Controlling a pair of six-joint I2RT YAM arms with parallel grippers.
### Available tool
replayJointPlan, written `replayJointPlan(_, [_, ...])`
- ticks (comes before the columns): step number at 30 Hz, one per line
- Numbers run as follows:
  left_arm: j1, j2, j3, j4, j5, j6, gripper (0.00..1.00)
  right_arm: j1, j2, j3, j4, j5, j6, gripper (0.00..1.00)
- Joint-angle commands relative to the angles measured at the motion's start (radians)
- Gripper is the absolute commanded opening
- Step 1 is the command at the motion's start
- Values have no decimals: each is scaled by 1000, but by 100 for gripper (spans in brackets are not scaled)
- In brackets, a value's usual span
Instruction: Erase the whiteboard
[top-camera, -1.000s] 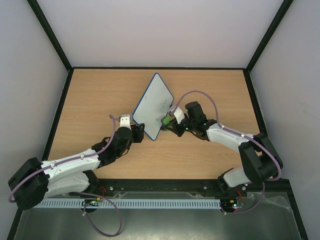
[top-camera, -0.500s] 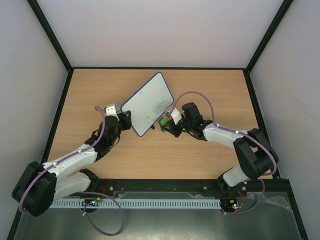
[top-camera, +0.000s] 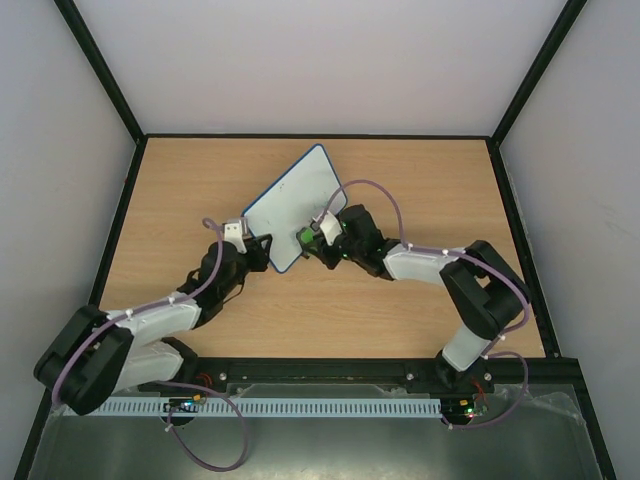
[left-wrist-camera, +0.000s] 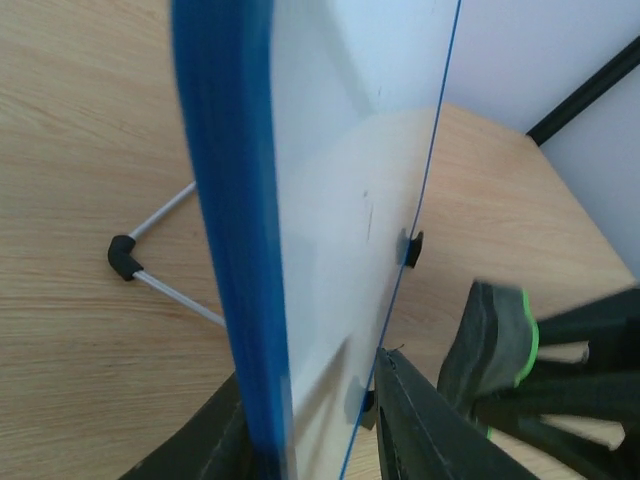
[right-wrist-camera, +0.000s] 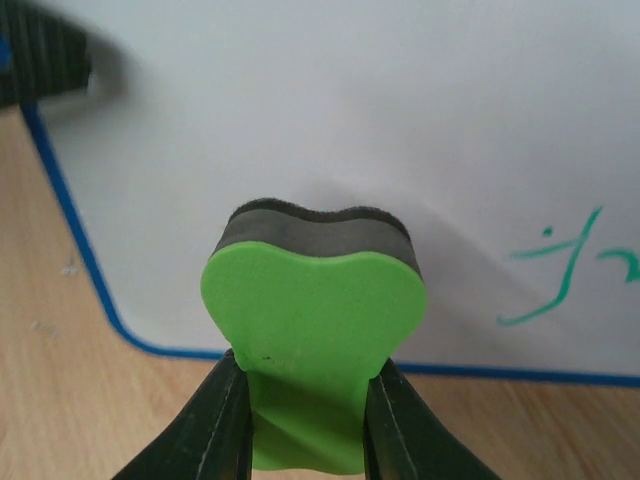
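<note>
Item: your whiteboard (top-camera: 296, 203), a small white rectangle with rounded corners.
Frame: thin and blue (left-wrist-camera: 232, 200) on every edge you can see.
Stand: thin silver wire with a small black corner cap, behind the board.
Face: mostly clean; you have faint green handwriting (right-wrist-camera: 565, 265) left toward one side.
Pose: raised on edge, tilted, with its face to the right arm.
Position: mid-table, running near-left to far-right.
Hold: left gripper (top-camera: 258, 250) is closing on its near-left edge.
Contact: the eraser (right-wrist-camera: 315, 300) has its felt against or just off the face; you cannot confirm which.
</note>
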Motion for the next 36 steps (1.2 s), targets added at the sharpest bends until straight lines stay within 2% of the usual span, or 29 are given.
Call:
replayJointPlan(1, [5, 57, -30, 149, 55, 1, 25, 25, 55, 74, 115, 106, 39, 2])
replayJointPlan(5, [9, 100, -40, 218, 83, -1, 9, 46, 105, 106, 157, 132, 44, 2])
replayJointPlan(8, [16, 122, -43, 248, 98, -5, 3, 64, 139, 112, 176, 144, 51, 2])
replayJointPlan(13, [46, 157, -49, 303, 171, -6, 3, 86, 185, 79, 192, 154, 83, 2])
replayJointPlan(19, [64, 171, -48, 276, 194, -3, 3, 86, 230, 79, 153, 128, 113, 2])
replayJointPlan(26, [66, 157, -59, 238, 218, 6, 3, 57, 191, 269, 74, 123, 169, 2])
replayJointPlan(30, [66, 139, -60, 211, 223, 13, 3, 27, 230, 387, 23, 181, 186, 2])
replayJointPlan(36, [68, 128, -65, 195, 233, 16, 3, -13, 315, 412, 22, 197, 193, 2])
